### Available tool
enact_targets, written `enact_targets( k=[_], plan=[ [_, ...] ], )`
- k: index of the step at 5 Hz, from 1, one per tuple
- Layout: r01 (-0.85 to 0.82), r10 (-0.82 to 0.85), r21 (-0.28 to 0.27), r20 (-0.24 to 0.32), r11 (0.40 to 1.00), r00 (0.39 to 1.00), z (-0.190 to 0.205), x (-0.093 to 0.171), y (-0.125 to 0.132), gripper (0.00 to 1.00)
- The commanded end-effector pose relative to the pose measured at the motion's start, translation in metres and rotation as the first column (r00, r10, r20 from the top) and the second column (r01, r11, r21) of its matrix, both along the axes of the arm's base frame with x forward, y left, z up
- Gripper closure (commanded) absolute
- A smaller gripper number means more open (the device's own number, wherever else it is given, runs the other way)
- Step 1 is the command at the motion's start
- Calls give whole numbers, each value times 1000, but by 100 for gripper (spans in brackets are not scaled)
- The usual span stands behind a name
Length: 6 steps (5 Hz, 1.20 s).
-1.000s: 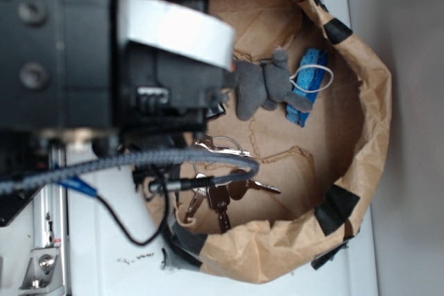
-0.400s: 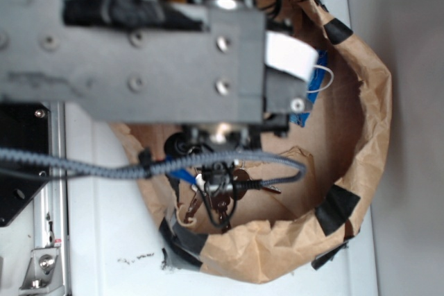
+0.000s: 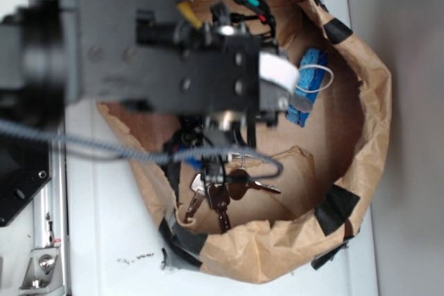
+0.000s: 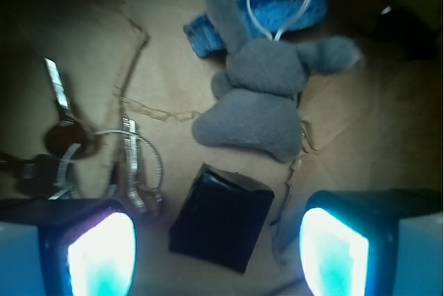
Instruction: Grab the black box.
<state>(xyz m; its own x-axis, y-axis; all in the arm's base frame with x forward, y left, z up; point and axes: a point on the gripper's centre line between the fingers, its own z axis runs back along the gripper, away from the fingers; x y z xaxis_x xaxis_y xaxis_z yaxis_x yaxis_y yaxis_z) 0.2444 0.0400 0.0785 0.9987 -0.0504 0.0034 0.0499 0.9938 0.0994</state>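
Seemingly light, stiff and slippery, the black box (image 4: 222, 217) lay on the paper bag (image 3: 371, 88) floor beside the grey plush rabbit (image 4: 267, 95), centred between the wide-open, empty claw (image 4: 218, 251), best pinched across opposite sides.

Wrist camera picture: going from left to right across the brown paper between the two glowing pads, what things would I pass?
Bunch of keys → black box → grey plush toy, which lies a little further off, with a blue item beyond it.

White table (image 3: 104, 240) bears paper bag (image 3: 374, 102) (taped).
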Motion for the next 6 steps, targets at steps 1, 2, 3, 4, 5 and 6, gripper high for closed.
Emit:
enact_targets(
  k=[1,2,3,4,5,6],
  plan=[
    [13,-14,-82,-12,997,1000,-6,-5,20,0],
    [19,-18,-100,5,995,1000,0,-4,20,0],
    [29,-29,-95,3,995,1000,1,-5,20,0],
    [49,-49,-73,5,996,999,-7,-5,22,0],
    [62,-62,-84,4,995,998,-16,-2,23,0],
    [98,-96,-57,39,994,995,-35,-13,20,0]
  ],
)
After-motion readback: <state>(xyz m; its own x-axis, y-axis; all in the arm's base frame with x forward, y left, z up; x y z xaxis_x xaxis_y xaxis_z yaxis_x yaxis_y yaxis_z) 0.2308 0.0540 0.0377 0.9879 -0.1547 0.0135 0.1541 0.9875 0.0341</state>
